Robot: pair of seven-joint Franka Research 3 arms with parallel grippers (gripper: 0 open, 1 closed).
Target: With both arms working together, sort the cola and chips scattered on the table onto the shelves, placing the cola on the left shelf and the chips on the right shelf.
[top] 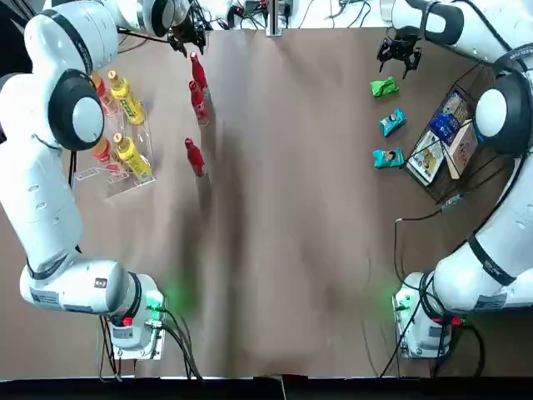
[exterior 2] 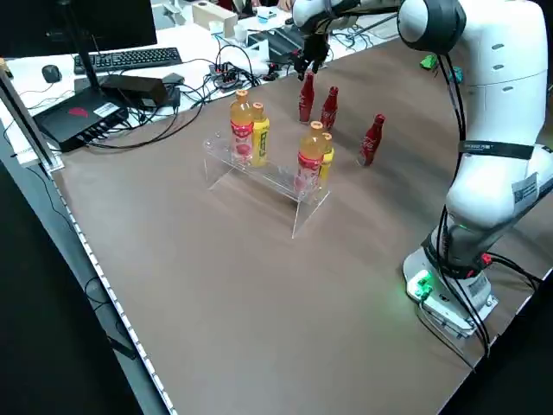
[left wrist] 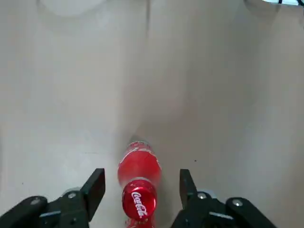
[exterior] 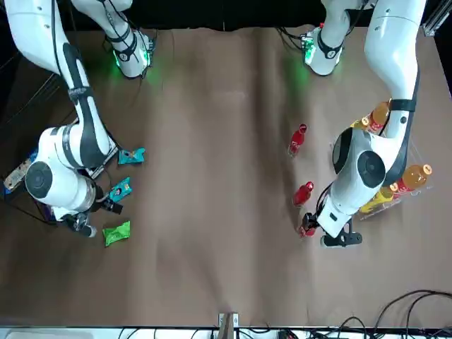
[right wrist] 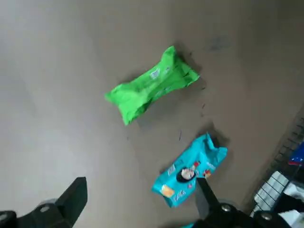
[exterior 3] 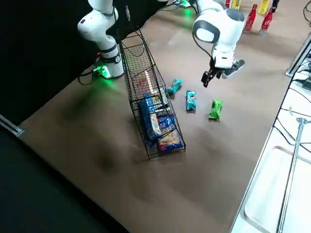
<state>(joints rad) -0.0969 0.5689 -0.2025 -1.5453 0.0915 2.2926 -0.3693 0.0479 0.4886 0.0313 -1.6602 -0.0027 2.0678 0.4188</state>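
While left pincer [left wrist: 137,190] hung spread astride cola [left wrist: 139,178], bottle looked rigid, slick, tippy: grip neck; right pincer [right wrist: 142,209] spread above chips [right wrist: 151,84], light, crinkly: pinch mid-bag.

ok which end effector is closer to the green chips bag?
Right. The right end effector hovers open just beyond the green chips bag, at the table's far right. The left end effector is across the table, open over the farthest cola bottle.

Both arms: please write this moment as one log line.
left gripper open over cola bottle | right gripper open above green chips | shelves unfilled
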